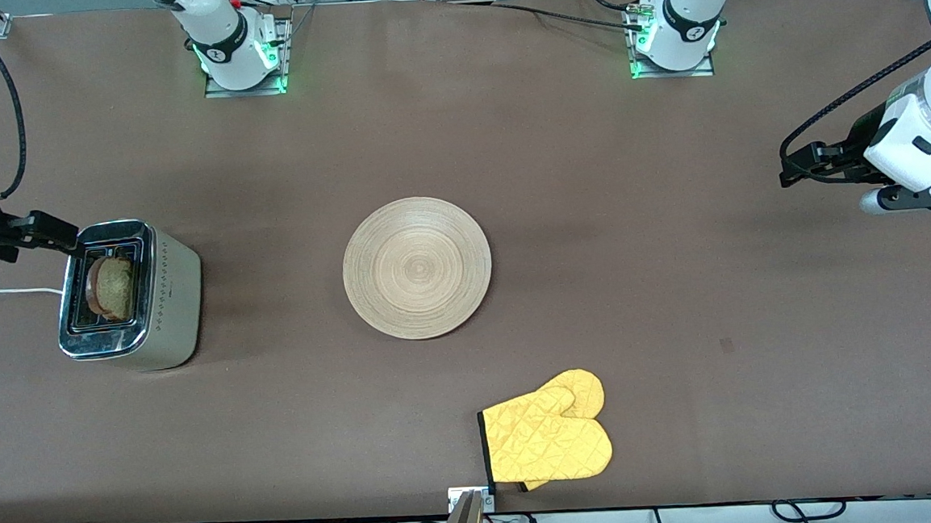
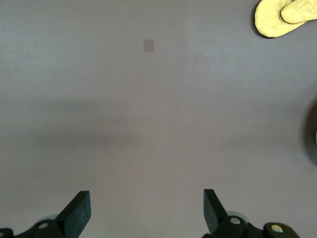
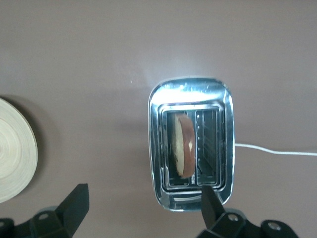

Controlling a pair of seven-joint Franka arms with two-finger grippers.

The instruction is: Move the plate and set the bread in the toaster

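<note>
Bread (image 1: 114, 288) stands on edge in one slot of the toaster (image 1: 167, 300), top crust showing above the chrome; the second slot is empty. In the right wrist view the slice (image 3: 182, 146) and both slots run lengthwise along the toaster (image 3: 190, 89), which lies directly under the right claw (image 3: 143, 206), just off its fingertips. Right claw (image 1: 51, 232) hangs over the toaster's edge at the right arm's end of the worktop (image 1: 677, 281), fingers spread wide, nothing held. Judged from this, the bread step looks done and the slice needs no further grip; the right arm is by far the nearer one if it should need a push down. Wooden plate (image 1: 417, 268) sits bare at mid-worktop, well apart from the toaster and off to one side of the right claw; only its rim (image 3: 15, 153) shows in that wrist view. Yellow oven mitt (image 1: 549, 438) lies nearer the front camera than the plate, holding nothing. Left claw (image 2: 146, 210) waits over bare worktop at the left arm's end, fingers fully apart and empty, the mitt (image 2: 282, 20) well ahead of it.
</note>
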